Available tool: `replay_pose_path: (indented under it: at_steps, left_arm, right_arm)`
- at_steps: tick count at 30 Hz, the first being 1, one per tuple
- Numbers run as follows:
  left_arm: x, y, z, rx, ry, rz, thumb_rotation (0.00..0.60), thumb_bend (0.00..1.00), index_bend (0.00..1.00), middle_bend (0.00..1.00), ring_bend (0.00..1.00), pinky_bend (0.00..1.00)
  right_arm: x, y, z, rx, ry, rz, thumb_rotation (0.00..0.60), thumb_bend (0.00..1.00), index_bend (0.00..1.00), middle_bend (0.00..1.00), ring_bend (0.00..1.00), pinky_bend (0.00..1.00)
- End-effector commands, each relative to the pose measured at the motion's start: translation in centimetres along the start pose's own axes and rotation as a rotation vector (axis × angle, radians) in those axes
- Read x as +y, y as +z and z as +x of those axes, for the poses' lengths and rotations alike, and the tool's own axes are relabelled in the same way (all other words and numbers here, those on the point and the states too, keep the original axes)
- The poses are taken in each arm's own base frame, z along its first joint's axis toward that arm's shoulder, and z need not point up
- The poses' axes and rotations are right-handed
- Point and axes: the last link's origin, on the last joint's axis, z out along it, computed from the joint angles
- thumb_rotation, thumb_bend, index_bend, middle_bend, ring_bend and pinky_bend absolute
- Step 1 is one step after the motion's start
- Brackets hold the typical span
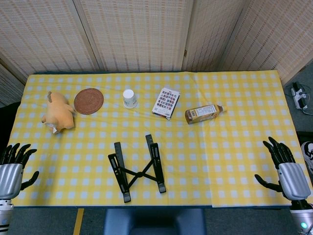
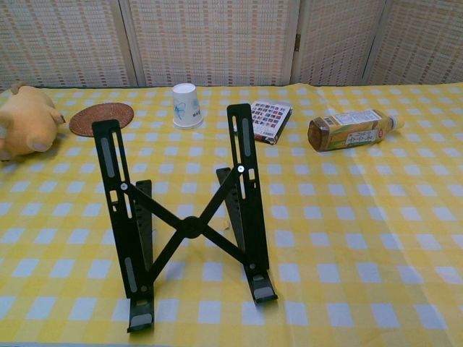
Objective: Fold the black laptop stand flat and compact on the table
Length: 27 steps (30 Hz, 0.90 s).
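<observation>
The black laptop stand (image 1: 138, 168) stands unfolded near the table's front edge, its two rails spread apart and joined by a crossed brace. In the chest view the black laptop stand (image 2: 189, 225) rises tilted, rails leaning back on rear props. My left hand (image 1: 13, 165) hovers at the front left corner with fingers spread and nothing in it. My right hand (image 1: 283, 167) hovers at the front right corner, fingers likewise spread and empty. Both hands are far from the stand. Neither hand shows in the chest view.
On the yellow checked tablecloth (image 1: 234, 147) behind the stand lie a plush toy (image 1: 57, 113), a round brown coaster (image 1: 88, 101), an upturned paper cup (image 1: 129, 98), a small booklet pack (image 1: 166, 103) and a bottle on its side (image 1: 203, 113).
</observation>
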Motion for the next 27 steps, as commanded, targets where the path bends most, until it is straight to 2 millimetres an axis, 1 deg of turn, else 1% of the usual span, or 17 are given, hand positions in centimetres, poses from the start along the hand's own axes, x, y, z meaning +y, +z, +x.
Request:
replay_pose_path:
  at_steps: [1, 8, 14, 17, 22, 26, 27]
  left_arm:
    - [0.0, 0.1, -0.1, -0.002, 0.000, -0.001, 0.600, 0.32, 0.26, 0.17, 0.07, 0.00]
    - [0.2, 0.3, 0.1, 0.018, -0.014, -0.030, 0.600, 0.32, 0.26, 0.17, 0.09, 0.00]
    - [0.6, 1.2, 0.3, 0.004, -0.072, -0.084, 0.600, 0.33, 0.26, 0.17, 0.11, 0.00]
    - [0.9, 1.8, 0.4, -0.002, -0.094, -0.108, 0.600, 0.33, 0.26, 0.17, 0.11, 0.00]
    - [1.7, 2.7, 0.4, -0.026, -0.165, -0.145, 0.600, 0.33, 0.26, 0.18, 0.12, 0.01]
    - [2.2, 2.9, 0.2, -0.040, -0.154, -0.172, 0.600, 0.33, 0.26, 0.18, 0.12, 0.01]
    - [2.5, 3.0, 0.2, -0.040, -0.155, -0.182, 0.600, 0.33, 0.26, 0.18, 0.12, 0.01]
  right_arm:
    - [0.0, 0.0, 0.0, 0.000, 0.001, 0.001, 0.600, 0.25, 0.00, 0.00, 0.00, 0.00]
    - [-0.1, -0.2, -0.1, -0.019, 0.005, 0.016, 0.600, 0.25, 0.00, 0.00, 0.00, 0.00]
    - [-0.2, -0.2, -0.2, -0.044, 0.023, 0.043, 0.600, 0.25, 0.00, 0.00, 0.00, 0.00]
    - [-0.4, 0.0, -0.6, -0.069, 0.035, 0.071, 0.600, 0.25, 0.00, 0.00, 0.00, 0.00]
    - [-1.5, 1.1, -2.1, -0.171, 0.114, 0.145, 0.600, 0.25, 0.00, 0.00, 0.00, 0.00]
    - [-2.8, 2.1, -3.2, -0.254, 0.198, 0.214, 0.600, 0.25, 0.00, 0.00, 0.00, 0.00]
    - [-3.6, 2.4, -3.7, -0.308, 0.249, 0.244, 0.600, 0.25, 0.00, 0.00, 0.00, 0.00]
